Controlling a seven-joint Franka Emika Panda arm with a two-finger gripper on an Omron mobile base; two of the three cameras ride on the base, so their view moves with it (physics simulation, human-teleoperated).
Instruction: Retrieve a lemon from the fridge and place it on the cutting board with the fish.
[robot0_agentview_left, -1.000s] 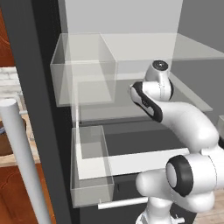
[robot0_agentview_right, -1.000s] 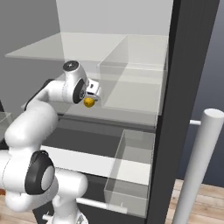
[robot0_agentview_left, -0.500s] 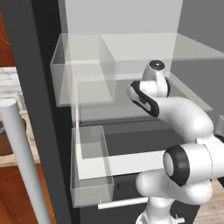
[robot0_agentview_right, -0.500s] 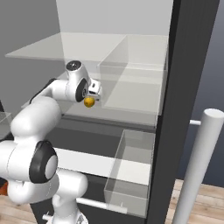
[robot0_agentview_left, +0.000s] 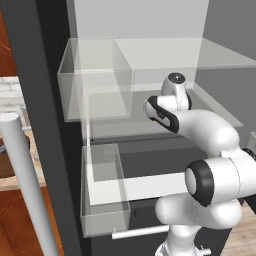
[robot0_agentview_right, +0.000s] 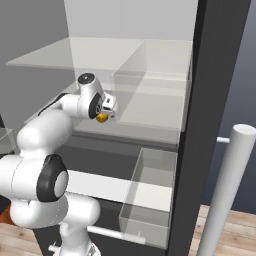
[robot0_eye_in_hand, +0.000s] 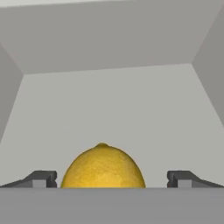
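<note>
The fridge (robot0_agentview_left: 37, 75) stands open, showing its pale grey inside and clear shelves. A yellow lemon (robot0_eye_in_hand: 103, 168) lies on the middle shelf, right in front of the hand and between the two fingertips (robot0_eye_in_hand: 41, 178). My gripper (robot0_eye_in_hand: 111, 179) is open, with a fingertip on each side of the lemon and a gap on both sides. From the right base view, the gripper (robot0_agentview_right: 108, 107) reaches in over the shelf with the lemon (robot0_agentview_right: 102, 118) just under it. The cutting board and the fish are out of view.
A clear bin (robot0_agentview_left: 95, 80) hangs on the upper shelf to the left of the arm, and a clear drawer (robot0_agentview_left: 102, 190) sits below. The open door's white bar handle (robot0_agentview_right: 225, 195) stands at the right, another (robot0_agentview_left: 27, 185) at the left. The grey back wall (robot0_eye_in_hand: 109, 39) lies beyond the lemon.
The arm has pushed a little deeper into the fridge, bringing the open fingers around the lemon. The lemon has not moved.
</note>
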